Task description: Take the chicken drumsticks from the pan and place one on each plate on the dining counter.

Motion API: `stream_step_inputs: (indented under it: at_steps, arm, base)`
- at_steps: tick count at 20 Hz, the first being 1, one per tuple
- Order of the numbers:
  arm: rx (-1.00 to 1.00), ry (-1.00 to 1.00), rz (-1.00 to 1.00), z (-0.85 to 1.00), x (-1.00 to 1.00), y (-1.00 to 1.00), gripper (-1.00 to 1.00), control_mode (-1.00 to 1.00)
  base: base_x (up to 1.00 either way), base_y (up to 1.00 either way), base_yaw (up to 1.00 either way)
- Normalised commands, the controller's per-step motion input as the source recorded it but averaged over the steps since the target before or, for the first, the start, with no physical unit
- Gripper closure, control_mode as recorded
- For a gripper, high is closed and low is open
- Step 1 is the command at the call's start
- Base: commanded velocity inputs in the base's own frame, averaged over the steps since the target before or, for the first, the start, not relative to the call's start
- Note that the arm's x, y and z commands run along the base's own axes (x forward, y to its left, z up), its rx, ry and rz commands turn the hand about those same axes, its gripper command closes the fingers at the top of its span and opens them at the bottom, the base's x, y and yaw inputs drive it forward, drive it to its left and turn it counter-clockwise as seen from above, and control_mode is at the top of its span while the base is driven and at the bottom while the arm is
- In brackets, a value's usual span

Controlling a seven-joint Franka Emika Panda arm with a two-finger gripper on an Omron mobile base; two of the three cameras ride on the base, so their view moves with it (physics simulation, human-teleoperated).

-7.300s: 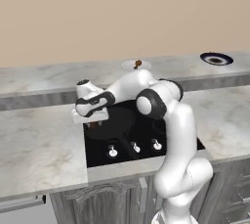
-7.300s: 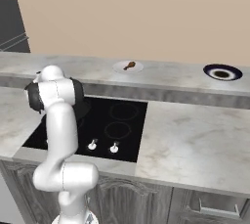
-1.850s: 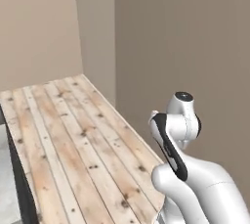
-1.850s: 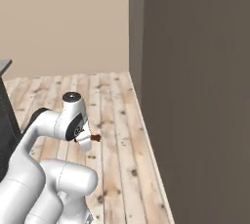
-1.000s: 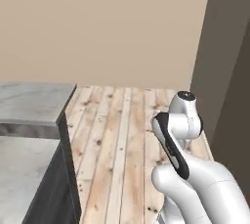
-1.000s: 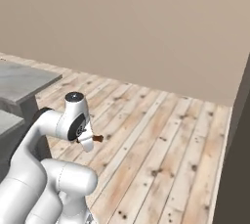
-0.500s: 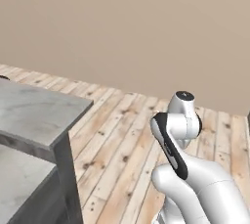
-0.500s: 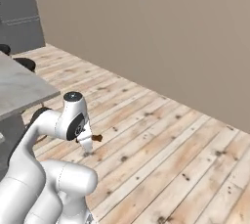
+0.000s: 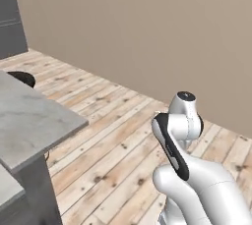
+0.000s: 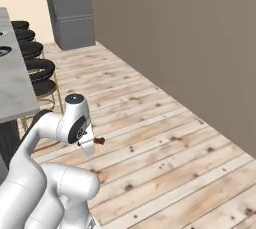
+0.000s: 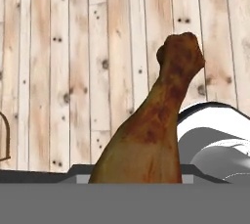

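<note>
My gripper (image 10: 92,144) is shut on one orange-brown chicken drumstick (image 10: 99,141), held close in front of the folded arm above the wooden floor. In the hand view the drumstick (image 11: 155,120) rises large from the bottom edge and hides the fingertips, its knobbly end pointing up. The grey marble dining counter (image 10: 17,90) runs along the left edge of the right base view. A dark-rimmed plate (image 10: 3,51) lies on it, cut off by the picture edge. In the left base view the counter's corner (image 9: 34,123) juts in from the left. The pan is out of view.
Several black stools (image 10: 39,69) stand in a row beside the counter, and one stool (image 9: 20,77) peeks behind its corner. A tall grey fridge (image 10: 70,8) stands at the far end. A plain beige wall (image 9: 147,37) borders the open wooden floor (image 10: 165,138).
The whole picture has swung round with the base: the counter and stools have come further into view and the wall has shifted. The arm stays folded with the drumstick in the gripper.
</note>
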Motion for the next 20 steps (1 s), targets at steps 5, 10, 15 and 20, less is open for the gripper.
stream_step_inputs:
  at_steps: [5, 10, 15, 20]
  arm:
    - [0.00, 0.00, 0.00, 0.00, 0.00, 0.00, 1.00, 1.00]
    - [0.00, 0.00, 0.00, 0.00, 0.00, 0.00, 1.00, 1.00]
    - [0.00, 0.00, 0.00, 0.00, 0.00, 0.00, 1.00, 1.00]
    - [0.00, 0.00, 0.00, 0.00, 0.00, 0.00, 1.00, 1.00]
  base:
    - [0.79, -0.90, 0.57]
    - [0.81, -0.81, 0.60]
    - [0.96, -0.68, 0.61]
    - [1.00, -0.51, 0.63]
